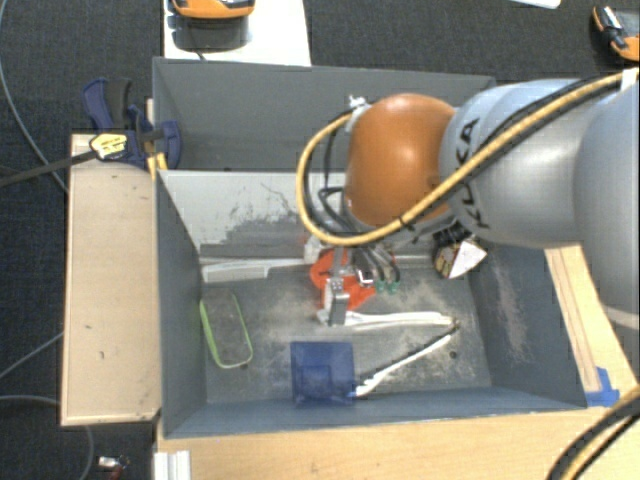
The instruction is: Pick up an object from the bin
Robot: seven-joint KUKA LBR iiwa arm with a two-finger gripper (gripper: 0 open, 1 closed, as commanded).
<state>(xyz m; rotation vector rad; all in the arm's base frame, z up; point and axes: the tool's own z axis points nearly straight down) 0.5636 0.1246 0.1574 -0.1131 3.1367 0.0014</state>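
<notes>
- Red-orange thing: one, small, lying near the middle of the bin's floor, directly under the robot's wrist and partly covered by it.
- Camera view, the count of the rest: two long white pieces, one flat blade-like piece just right of the hand and one thin white stick slanting below it, the two close together but apart.
- One blue square thing sits at the near wall, touching the lower end of the thin white stick.
- One green-rimmed clear piece lies alone at the left of the floor; one grey strip lies along the foot of the back slope; one brown-and-white thing lies at the right under the arm.
- The bin is grey metal with sloping walls, and its floor is scuffed and dusty.
- The hand hangs from the orange cover, low in the bin, its tip at the lower edge of the red-orange thing and beside the left end of the flat blade-like piece. Whether it is apart or closed, I cannot tell, nor whether anything is clamped in it.
</notes>
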